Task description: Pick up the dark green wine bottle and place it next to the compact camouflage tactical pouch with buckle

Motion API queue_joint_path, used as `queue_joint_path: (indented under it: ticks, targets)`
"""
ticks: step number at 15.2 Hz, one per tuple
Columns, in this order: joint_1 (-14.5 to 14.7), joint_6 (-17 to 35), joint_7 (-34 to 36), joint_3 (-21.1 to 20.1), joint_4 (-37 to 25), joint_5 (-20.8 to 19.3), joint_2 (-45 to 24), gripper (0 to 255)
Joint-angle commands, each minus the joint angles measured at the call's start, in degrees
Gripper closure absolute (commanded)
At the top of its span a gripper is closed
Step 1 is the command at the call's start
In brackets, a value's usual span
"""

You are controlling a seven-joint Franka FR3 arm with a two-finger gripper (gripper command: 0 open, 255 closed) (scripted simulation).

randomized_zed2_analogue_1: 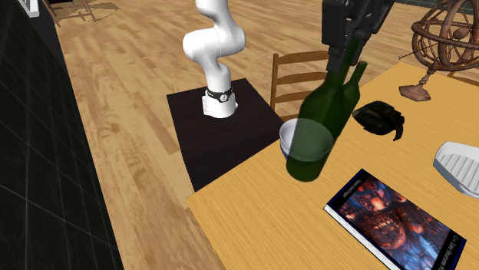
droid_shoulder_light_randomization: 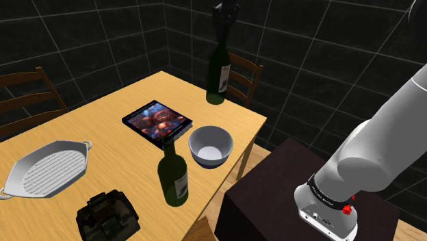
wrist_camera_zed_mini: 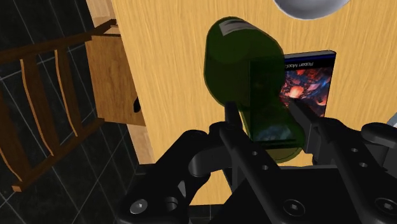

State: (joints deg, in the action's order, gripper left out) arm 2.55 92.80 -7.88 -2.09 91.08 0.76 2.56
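Note:
A dark green wine bottle [droid_shoulder_light_randomization: 218,77] is near the table's far corner, by a chair. My gripper [droid_shoulder_light_randomization: 224,33] comes down from above and is shut on its neck. In the second exterior view the bottle [randomized_zed2_analogue_1: 314,129] leans a little under the gripper [randomized_zed2_analogue_1: 345,49]; I cannot tell whether its base touches the table. In the wrist view both fingers [wrist_camera_zed_mini: 233,118] clasp the bottle [wrist_camera_zed_mini: 245,63] just above its shoulder. The camouflage pouch [droid_shoulder_light_randomization: 107,216] lies at the table's near edge, far from the gripper, and shows as a dark pouch [randomized_zed2_analogue_1: 381,117] in the second exterior view.
A second dark green bottle [droid_shoulder_light_randomization: 173,176] stands between the pouch and a white bowl [droid_shoulder_light_randomization: 211,145]. A book with a red cover [droid_shoulder_light_randomization: 157,121] lies mid-table, and a white grill pan [droid_shoulder_light_randomization: 50,168] lies to the shoulder view's left. Wooden chairs [droid_shoulder_light_randomization: 244,79] flank the table. A metal sphere ornament [randomized_zed2_analogue_1: 447,40] stands at one end.

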Motion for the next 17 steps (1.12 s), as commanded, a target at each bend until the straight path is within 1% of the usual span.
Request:
queue_joint_path:
  ticks: [1,9,17]
  targets:
    - [1.12,0.56,2.42,-1.23,2.43,-0.02,1.93,255]
    - [5.55,1.16,12.51,-7.01,9.01,0.62,8.06,255]
    - [9.90,0.97,23.25,-13.60,11.08,1.66,10.53,255]
